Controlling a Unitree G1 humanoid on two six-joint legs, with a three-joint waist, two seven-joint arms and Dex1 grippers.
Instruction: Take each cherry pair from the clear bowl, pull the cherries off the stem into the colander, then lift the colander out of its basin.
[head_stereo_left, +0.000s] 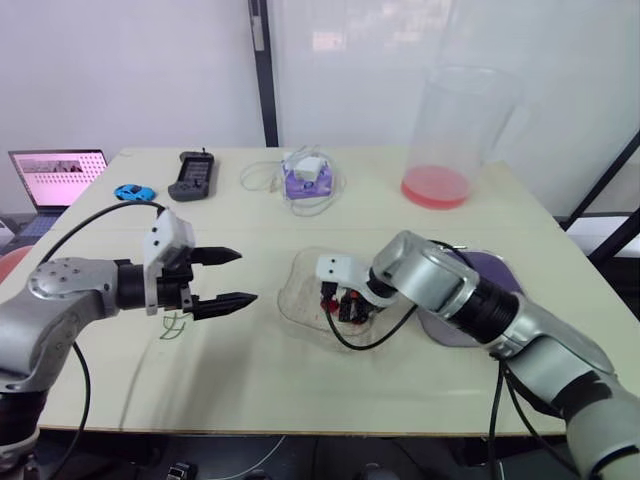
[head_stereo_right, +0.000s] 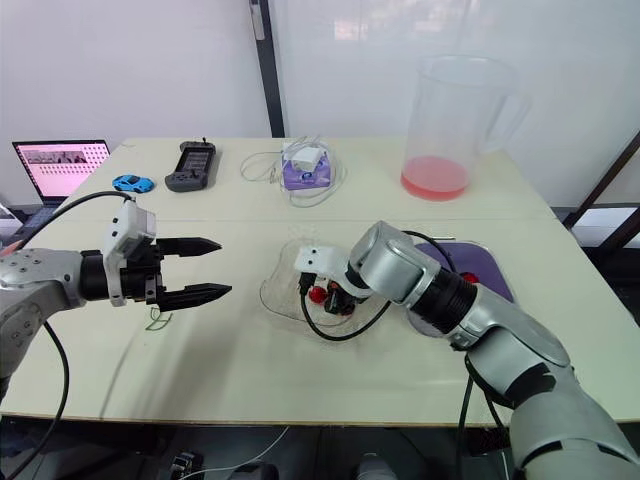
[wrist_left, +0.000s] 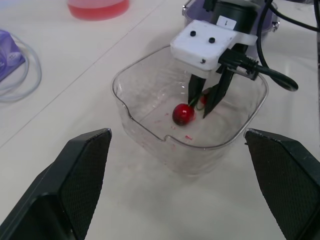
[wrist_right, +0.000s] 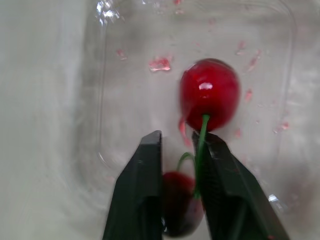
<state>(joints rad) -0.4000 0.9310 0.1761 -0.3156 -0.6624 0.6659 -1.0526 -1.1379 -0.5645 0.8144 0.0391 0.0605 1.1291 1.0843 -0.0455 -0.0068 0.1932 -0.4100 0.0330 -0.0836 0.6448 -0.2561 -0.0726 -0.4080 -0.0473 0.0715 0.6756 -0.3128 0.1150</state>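
The clear bowl (head_stereo_left: 300, 300) sits mid-table and holds one cherry pair. One red cherry (wrist_right: 209, 94) lies on the bowl floor, and its green stem (wrist_right: 201, 145) runs back to a second cherry (wrist_right: 177, 205) under my fingers. My right gripper (wrist_right: 177, 137) reaches down into the bowl with its fingers a narrow gap apart, astride the stem, which lies against one finger. My left gripper (head_stereo_left: 248, 277) hovers open and empty above the table, left of the bowl. The purple basin (head_stereo_right: 492, 272) with the colander stands right of the bowl, mostly hidden by my right arm.
A tall clear pitcher (head_stereo_left: 452, 130) with red liquid stands at the back right. A purple box with a white charger and cables (head_stereo_left: 305, 178), a black handheld device (head_stereo_left: 193, 175), a blue toy car (head_stereo_left: 133, 191) and a laptop (head_stereo_left: 55, 178) line the far side. A green stem (head_stereo_left: 175, 325) lies under my left gripper.
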